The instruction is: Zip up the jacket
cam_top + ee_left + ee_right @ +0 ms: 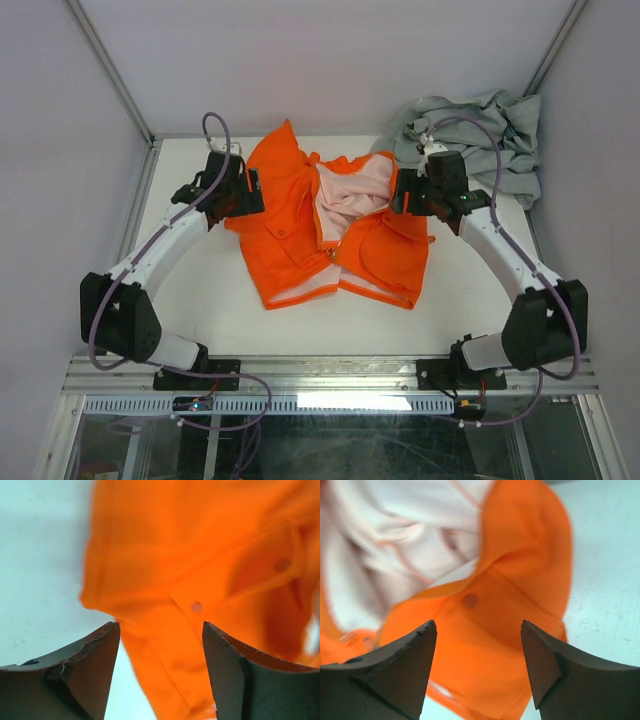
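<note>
The orange jacket (335, 235) lies on the white table with its front open at the top, showing pale pink lining (350, 190); the zipper (331, 252) is joined only near the lower middle. My left gripper (250, 190) is open over the jacket's left edge; in the left wrist view orange fabric (200, 580) with a snap fills the space beyond the gripper (160, 630). My right gripper (400, 195) is open over the jacket's right side; in the right wrist view orange fabric (485, 645) and lining (395, 540) lie beyond the gripper (479, 627).
A light grey garment (480, 135) is bunched at the back right corner, near my right arm. White enclosure walls stand on the left, back and right. Bare table (200, 300) shows in front of and left of the jacket.
</note>
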Controlling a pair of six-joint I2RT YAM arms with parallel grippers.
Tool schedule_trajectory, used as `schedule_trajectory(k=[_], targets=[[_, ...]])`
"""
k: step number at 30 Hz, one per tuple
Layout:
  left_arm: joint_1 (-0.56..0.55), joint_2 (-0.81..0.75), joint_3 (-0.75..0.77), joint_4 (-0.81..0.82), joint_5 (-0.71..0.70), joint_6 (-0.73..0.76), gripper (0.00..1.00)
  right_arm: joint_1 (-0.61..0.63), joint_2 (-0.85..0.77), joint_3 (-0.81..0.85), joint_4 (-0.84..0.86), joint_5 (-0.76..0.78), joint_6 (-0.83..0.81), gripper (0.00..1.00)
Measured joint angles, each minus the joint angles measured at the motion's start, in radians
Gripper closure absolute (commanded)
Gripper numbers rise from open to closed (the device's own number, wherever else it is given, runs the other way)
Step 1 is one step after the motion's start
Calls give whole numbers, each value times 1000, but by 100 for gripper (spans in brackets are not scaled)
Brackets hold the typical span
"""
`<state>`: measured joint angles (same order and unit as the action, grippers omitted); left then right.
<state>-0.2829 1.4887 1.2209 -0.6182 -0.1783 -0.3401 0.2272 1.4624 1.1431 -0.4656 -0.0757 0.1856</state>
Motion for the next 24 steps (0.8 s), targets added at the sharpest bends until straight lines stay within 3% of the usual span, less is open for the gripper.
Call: schedule_trajectory(k=[4,8,11,18,24], targets=[[-141,-129,-84,53,51,-40,23,142,-159,-57,22,14,10,26],[-258,-199,-213,194,137,-121,24,264,-222,-151,90,11,54,25],[-303,-162,-311,301,182,-178,28,319,-203,-251,166,-31,101,25],[-319,11,-474,470,240,-285,34,315,-82,-432,304,-91,203,24],[-288,-47,-592,534,204,-371,40,174,-101,-537,346,-121,291,21]])
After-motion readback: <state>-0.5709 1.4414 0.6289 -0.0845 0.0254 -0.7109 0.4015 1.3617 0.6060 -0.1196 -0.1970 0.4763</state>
